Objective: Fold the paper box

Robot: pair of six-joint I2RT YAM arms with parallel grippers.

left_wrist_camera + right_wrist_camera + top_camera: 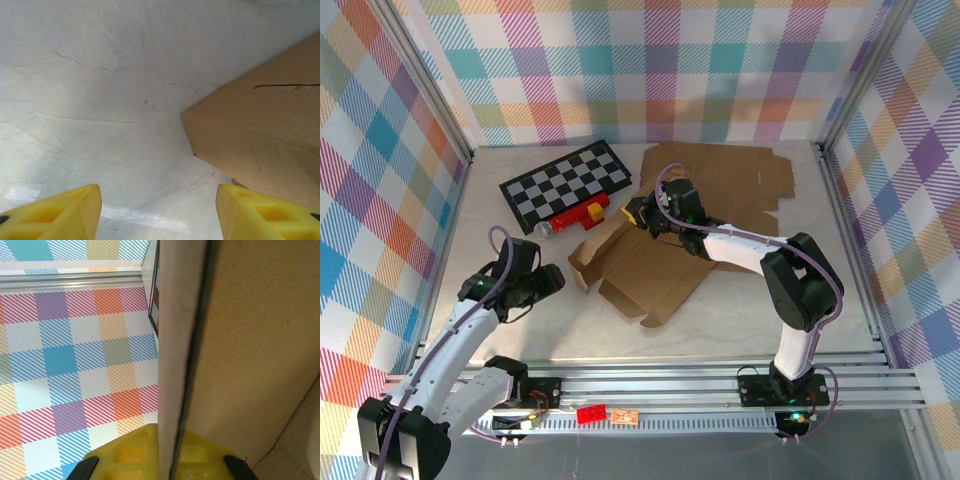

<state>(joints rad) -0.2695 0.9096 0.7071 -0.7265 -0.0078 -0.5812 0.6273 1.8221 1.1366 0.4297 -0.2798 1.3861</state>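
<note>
The paper box (655, 268) lies as a partly folded brown blank at mid-table. The right gripper (642, 212) pinches the edge of a flap at its far side, jaws pressed onto the cardboard. The left gripper (555, 280) hovers near the box's left corner, jaws spread and empty. A checkerboard (570, 182) lies behind.

The paper box (650, 265) is lying partly folded on the table (740, 320), a checkerboard (567, 183) sitting behind it to the left, a cylinder (570, 217) between them, another cardboard sheet (740, 180) behind.
</note>
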